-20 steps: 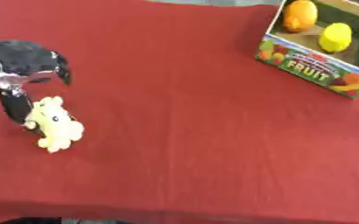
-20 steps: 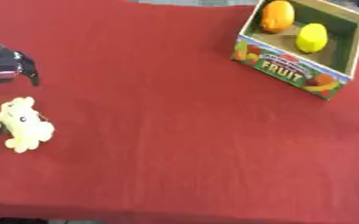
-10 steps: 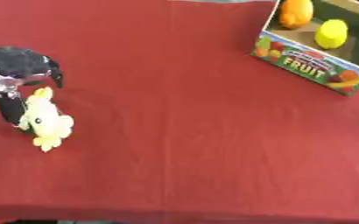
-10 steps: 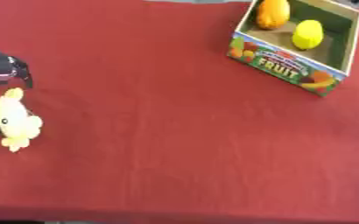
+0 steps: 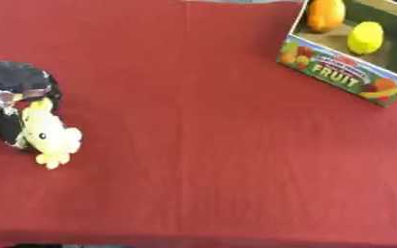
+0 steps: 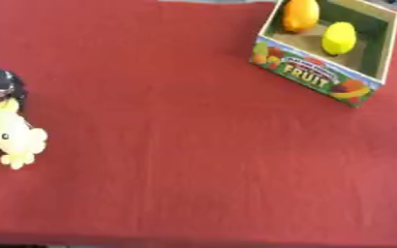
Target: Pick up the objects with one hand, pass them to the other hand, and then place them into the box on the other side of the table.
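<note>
Toy (image 5: 49, 136) sits right against the left hand (image 5: 15, 97), on its right, table-centre side, in the left eye view. Hand is at the left edge, black with a silver bit, fingers curled down alongside the toy; one dark finger runs down behind its left flank, touching. Looks like a pinch or wrap on the toy, though the thumb side is hidden. Toy is pale yellow, soft-looking, long axis roughly up-down in view, slightly tilted, narrow end up under the hand, lumpy end low. Box (image 5: 354, 80) lies far off to the hand's upper right, well apart, already holding an orange fruit (image 5: 325, 14) and a yellow fruit (image 5: 364, 38).

Right eye view: only a sliver of the left hand shows at the left edge, above the toy, touching its top. Fingers mostly cut off here. Box again far right and up.

Right hand shows in neither view. Left is the nearer hand by far; judgement: lift comes next, then a handover toward the box side.
</note>
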Controlling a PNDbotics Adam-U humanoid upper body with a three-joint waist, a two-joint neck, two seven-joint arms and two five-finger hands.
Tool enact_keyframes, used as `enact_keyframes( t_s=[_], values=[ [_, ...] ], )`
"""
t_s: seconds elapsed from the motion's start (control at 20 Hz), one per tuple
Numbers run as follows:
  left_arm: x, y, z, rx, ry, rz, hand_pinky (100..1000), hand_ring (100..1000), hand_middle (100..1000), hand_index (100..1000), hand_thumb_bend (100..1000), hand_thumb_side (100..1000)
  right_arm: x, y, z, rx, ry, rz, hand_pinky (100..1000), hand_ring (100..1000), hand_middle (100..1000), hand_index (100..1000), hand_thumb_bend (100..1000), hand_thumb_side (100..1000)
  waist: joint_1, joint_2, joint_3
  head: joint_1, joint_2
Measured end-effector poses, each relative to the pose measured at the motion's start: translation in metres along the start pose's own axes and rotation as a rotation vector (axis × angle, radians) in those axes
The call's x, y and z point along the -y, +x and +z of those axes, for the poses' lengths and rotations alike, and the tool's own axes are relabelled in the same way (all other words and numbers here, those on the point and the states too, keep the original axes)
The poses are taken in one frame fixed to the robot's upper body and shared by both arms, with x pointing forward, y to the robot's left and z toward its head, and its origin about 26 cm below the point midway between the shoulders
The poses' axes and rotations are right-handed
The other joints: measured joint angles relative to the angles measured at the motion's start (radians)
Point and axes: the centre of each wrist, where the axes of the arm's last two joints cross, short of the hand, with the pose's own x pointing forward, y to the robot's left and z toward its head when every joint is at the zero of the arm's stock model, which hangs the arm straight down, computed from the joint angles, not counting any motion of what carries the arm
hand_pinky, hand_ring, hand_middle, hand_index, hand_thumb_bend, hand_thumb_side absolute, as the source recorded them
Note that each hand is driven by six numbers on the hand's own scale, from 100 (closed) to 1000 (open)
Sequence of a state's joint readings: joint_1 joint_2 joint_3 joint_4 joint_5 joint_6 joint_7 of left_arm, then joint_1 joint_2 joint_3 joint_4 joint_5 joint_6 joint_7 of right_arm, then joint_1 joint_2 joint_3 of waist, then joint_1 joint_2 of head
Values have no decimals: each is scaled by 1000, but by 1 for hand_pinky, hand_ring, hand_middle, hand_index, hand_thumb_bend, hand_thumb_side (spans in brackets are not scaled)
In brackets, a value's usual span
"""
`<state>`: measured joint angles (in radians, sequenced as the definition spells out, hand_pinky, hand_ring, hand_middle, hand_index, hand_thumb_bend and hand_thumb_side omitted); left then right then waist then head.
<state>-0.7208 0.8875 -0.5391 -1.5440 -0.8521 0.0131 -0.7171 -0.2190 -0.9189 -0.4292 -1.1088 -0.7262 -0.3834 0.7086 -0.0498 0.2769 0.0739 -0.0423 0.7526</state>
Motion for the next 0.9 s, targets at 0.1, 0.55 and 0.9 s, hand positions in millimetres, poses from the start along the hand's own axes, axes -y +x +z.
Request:
enact_keyframes(
  t_s=[0.1, 0.55, 0.9],
  values=[
    [0, -1, 0, -5, -9, 13, 700, 671, 589, 597, 462, 100, 0, 0, 0, 1, 3, 2, 891, 1000, 656, 875, 100, 586, 0, 0, 0, 0, 0],
    [-6, 5, 6, 6, -15, 92, 680, 644, 562, 590, 428, 100, -1, -3, 3, -7, 12, 3, 893, 1000, 658, 876, 100, 582, 1, -3, 3, 1, 1],
    [-22, 10, 26, 13, -2, 132, 669, 633, 551, 591, 403, 100, -2, -4, 4, -13, 19, 3, 893, 1000, 658, 876, 100, 579, 3, -11, 8, 2, 1]
  ],
)
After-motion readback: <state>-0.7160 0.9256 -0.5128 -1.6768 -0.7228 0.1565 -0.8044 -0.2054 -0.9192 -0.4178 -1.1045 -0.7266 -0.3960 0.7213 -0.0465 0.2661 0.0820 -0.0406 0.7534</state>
